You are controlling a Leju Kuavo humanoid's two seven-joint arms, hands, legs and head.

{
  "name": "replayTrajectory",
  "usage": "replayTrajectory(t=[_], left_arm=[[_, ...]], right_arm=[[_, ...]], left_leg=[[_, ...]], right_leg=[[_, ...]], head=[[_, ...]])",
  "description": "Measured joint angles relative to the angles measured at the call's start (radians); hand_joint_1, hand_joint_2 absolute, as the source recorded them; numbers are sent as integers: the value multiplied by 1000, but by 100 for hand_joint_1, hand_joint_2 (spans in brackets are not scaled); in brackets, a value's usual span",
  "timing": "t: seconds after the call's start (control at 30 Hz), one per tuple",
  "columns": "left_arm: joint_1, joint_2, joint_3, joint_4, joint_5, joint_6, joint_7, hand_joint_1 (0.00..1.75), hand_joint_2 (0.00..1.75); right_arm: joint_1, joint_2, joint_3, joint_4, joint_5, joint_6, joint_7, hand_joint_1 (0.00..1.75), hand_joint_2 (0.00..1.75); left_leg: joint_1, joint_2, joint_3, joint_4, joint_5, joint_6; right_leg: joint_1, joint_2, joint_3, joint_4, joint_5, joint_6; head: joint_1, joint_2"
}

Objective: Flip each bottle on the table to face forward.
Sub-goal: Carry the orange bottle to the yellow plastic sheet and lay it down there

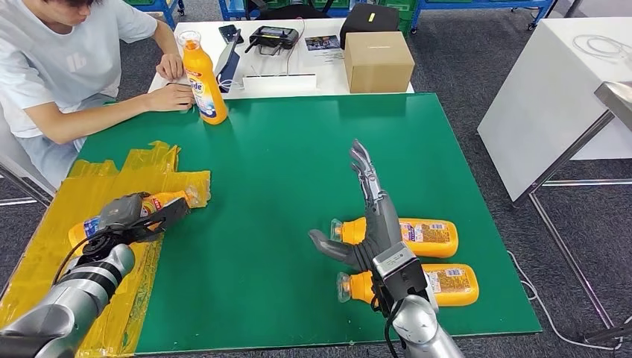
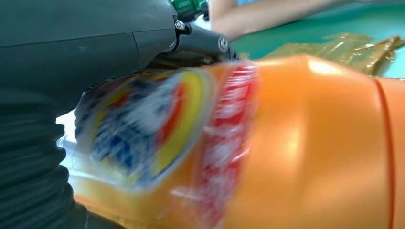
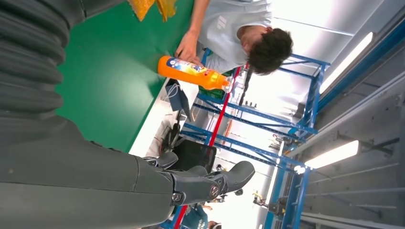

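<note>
- The green table [image 1: 298,149] fills most of the head view, with a crumpled yellow plastic sheet [image 1: 141,171] spread over its left part.
- A person [image 1: 67,67] in a pale shirt sits at the far left corner, both hands resting beside the standing bottle.
- A brown cardboard box [image 1: 378,61] sits on the white table just past the green one's far edge.
- The standing bottle [image 1: 203,80] is orange with a clear cap and a blue and yellow label, upright at the far left edge of the green table.
- Two more orange bottles lie on their sides at the near right, caps pointing left: the farther lying bottle [image 1: 425,237] and the nearer lying bottle [image 1: 440,284], close together and parallel, labels facing up.
- The fourth bottle [image 1: 153,205] lies over the yellow sheet at the near left. It is orange with a red band and a blue and yellow label; the left wrist view shows it blurred and very close.
- The left hand [image 1: 138,216] is open against this bottle's middle, fingers straight.
- The right hand [image 1: 369,216] hovers above the two lying bottles, holding nothing, fingers straight and pointing away from the robot, thumb spread out to the left.
</note>
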Motion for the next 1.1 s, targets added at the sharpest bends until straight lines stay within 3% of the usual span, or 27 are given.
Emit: replayTrajectory(t=[0.23, 0.4, 0.6, 0.83, 1.1], left_arm=[[40, -17, 40, -8, 40, 171, -149, 0, 175], [59, -30, 54, -26, 63, 207, -197, 0, 175], [114, -57, 69, -103, 164, 258, -311, 0, 175], [250, -107, 67, -343, 303, 376, -426, 0, 175], [388, -147, 48, -691, 329, 449, -470, 0, 175]], right_arm=[[-1, -12, 0, 8, 21, -9, 0, 0, 175], [0, -15, 0, 11, 27, -11, 0, 0, 175], [3, -16, -2, 12, 45, -18, 0, 0, 175], [24, -17, -6, 12, 80, -45, 0, 0, 175], [45, -26, -13, 12, 123, -80, 0, 0, 175]], left_leg=[[1, -2, -2, 0, 1, -1], [1, -2, -3, 0, 1, -1], [1, -4, -5, 0, 1, -1], [1, -4, -10, 1, 1, 0], [0, -4, -16, 1, 1, -1]], right_leg=[[1, -1, -1, 0, 0, 0], [0, -2, -2, 0, 0, 0], [0, -3, -4, 0, 0, 0], [0, -3, -9, 0, 0, 0], [0, -3, -15, 0, 0, 0]], head=[[0, 0], [0, 0], [0, 0], [1, 0], [0, 0]])
